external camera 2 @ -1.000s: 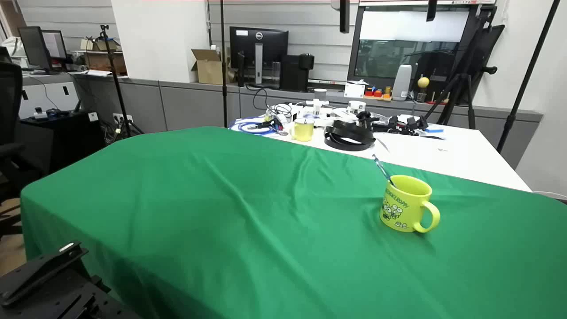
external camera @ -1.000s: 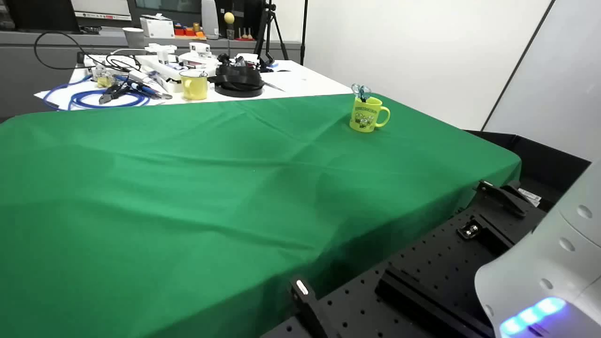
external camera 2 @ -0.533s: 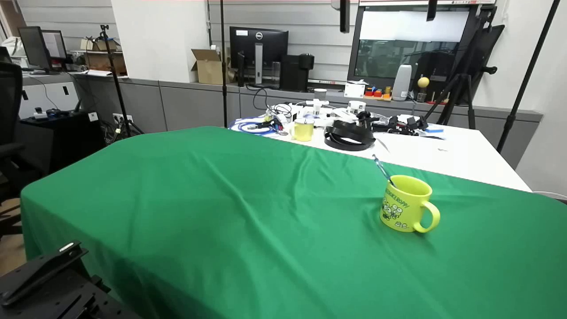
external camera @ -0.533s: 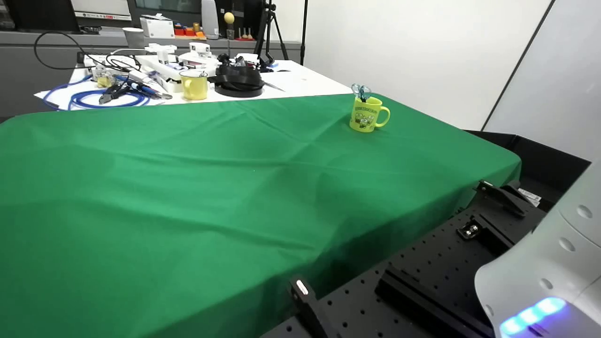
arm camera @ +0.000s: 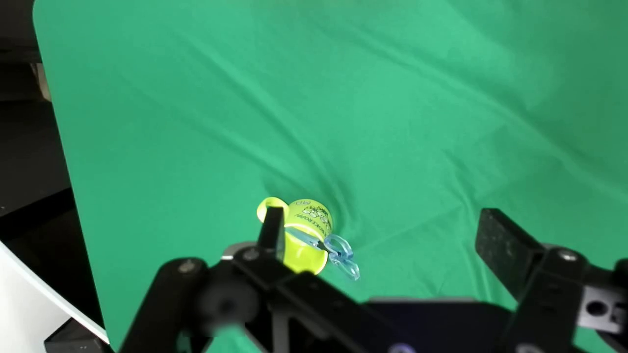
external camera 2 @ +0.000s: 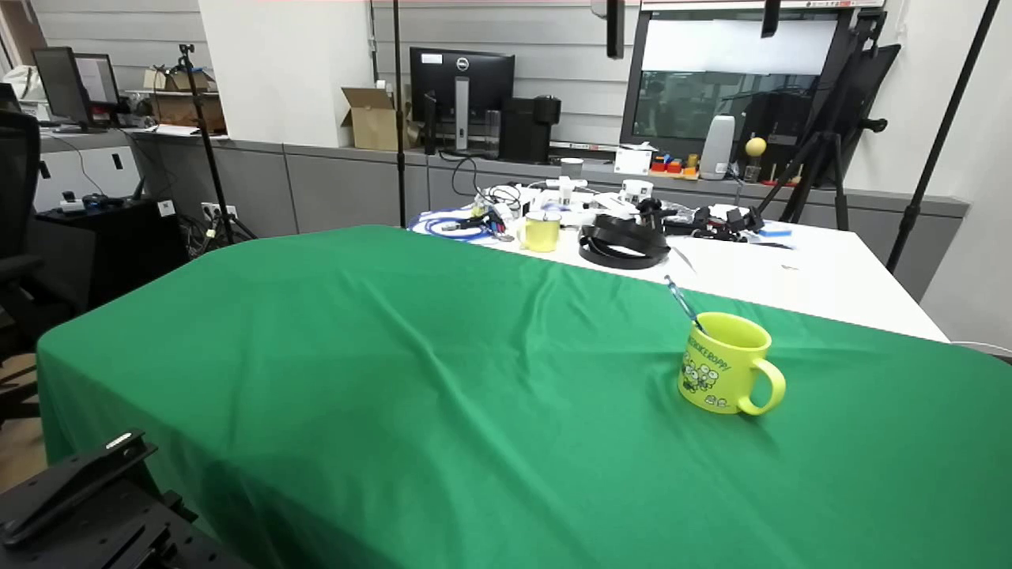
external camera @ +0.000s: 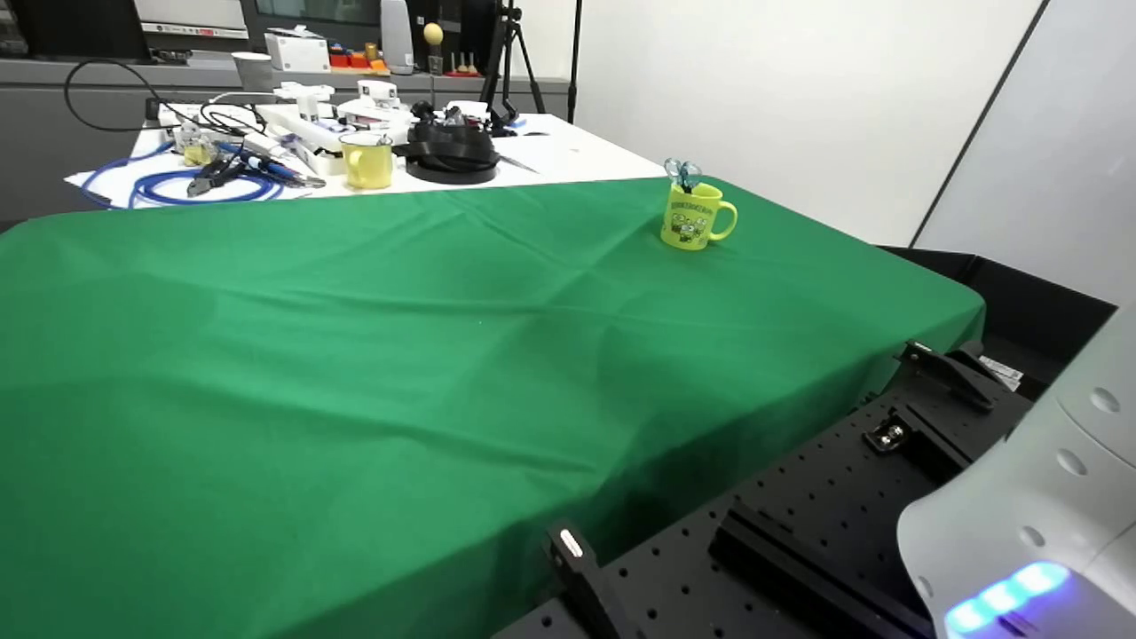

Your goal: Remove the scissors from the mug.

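The yellow-green mug stands upright on the green cloth in both exterior views [external camera: 685, 222] [external camera 2: 719, 371], its loop handle to the right. The scissors stand in it, light-blue handles leaning out over the rim [external camera: 682, 174] [external camera 2: 683, 303], blades inside the mug. In the wrist view the mug [arm camera: 310, 212] is at lower centre-left and the scissors [arm camera: 322, 246] show handles and blades. My gripper [arm camera: 381, 215] is open, fingers wide apart with nothing between them, high above the cloth. Its left finger covers part of the mug in that view. Its black fingertips show at an exterior view's top edge [external camera 2: 692, 25].
A white table [external camera 2: 822, 273] behind the cloth holds a paler yellow cup [external camera 2: 541, 232], blue cables [external camera: 204, 186] and a black strapped device [external camera: 453, 151]. A white wall [external camera: 754, 89] rises beyond the mug's side. The arm's base [external camera: 1003, 515] stands by a black mounting plate [external camera: 799, 532].
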### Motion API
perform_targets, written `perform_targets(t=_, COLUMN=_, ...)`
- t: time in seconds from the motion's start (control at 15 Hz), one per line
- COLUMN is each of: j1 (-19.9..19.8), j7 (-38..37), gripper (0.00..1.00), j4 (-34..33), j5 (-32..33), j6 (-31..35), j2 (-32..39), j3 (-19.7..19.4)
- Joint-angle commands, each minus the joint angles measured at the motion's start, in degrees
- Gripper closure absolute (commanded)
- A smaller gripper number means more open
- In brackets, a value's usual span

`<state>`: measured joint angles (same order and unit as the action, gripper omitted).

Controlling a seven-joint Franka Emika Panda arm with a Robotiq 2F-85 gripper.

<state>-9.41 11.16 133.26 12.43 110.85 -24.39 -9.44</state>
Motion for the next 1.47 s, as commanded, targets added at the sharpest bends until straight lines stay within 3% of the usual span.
perform_targets(t=0.0, j1=0.3, j7=-0.3, gripper=0.00, j4=-2.7, j5=0.0, j6=0.5, j2=3.0, j3=-0.4)
perform_targets(t=0.53, j1=-0.7, j7=1.4, gripper=0.00, j4=-24.5, j5=-2.0, j6=2.6, j2=25.9, j3=-2.7)
perform_targets(t=0.8, j1=-1.7, j7=-1.4, gripper=0.00, j4=-36.8, j5=1.5, j6=2.6, j2=39.6, j3=-2.6)
perform_targets(t=1.4, j1=0.2, j7=-6.1, gripper=0.00, j4=-40.8, j5=7.3, j6=4.3, j2=48.9, j3=-2.3)
